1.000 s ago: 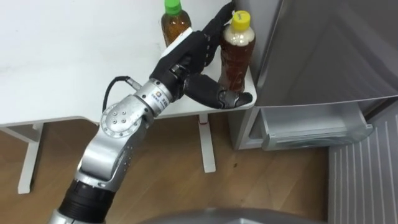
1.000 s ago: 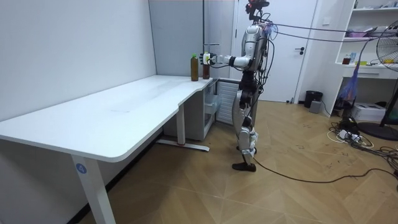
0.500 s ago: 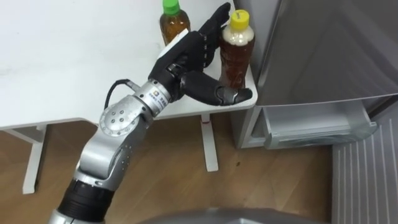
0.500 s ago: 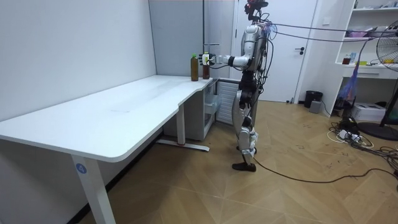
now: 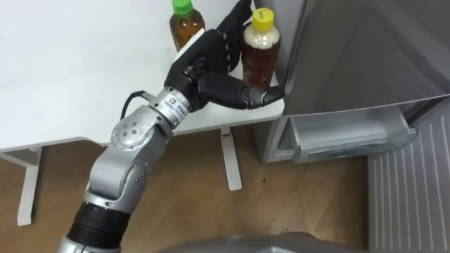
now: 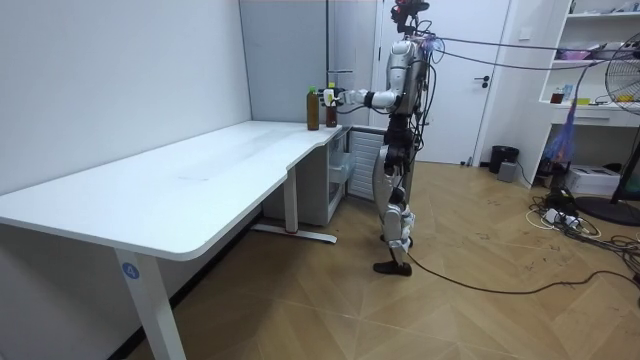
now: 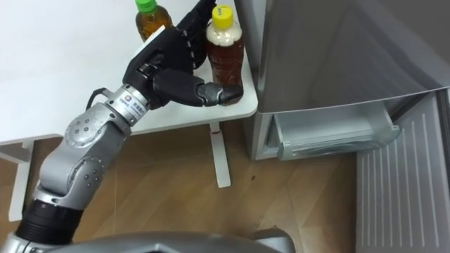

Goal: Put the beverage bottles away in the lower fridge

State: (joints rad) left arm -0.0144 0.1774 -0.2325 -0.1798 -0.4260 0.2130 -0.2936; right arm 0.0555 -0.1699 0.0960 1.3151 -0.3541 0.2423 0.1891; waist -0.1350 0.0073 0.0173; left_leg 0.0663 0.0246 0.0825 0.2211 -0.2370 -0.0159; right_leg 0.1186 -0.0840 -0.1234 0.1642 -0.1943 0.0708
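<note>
Little's moved: our left robot hand (image 5: 207, 62), fingers open, still cups yellow-cap bottle (image 5: 259, 60); it & green-cap bottle (image 5: 184, 28) wait on bench (image 5: 70, 63).

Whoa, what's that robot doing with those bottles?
The robot stands by the fridge, at the corner of the white table. Its left hand is reaching around the yellow-capped bottle: thumb in front, straight fingers behind. The bottle stands on the table, not lifted yet. A green-capped bottle waits just behind. The lower fridge drawer is open, ready for the drinks.
</note>
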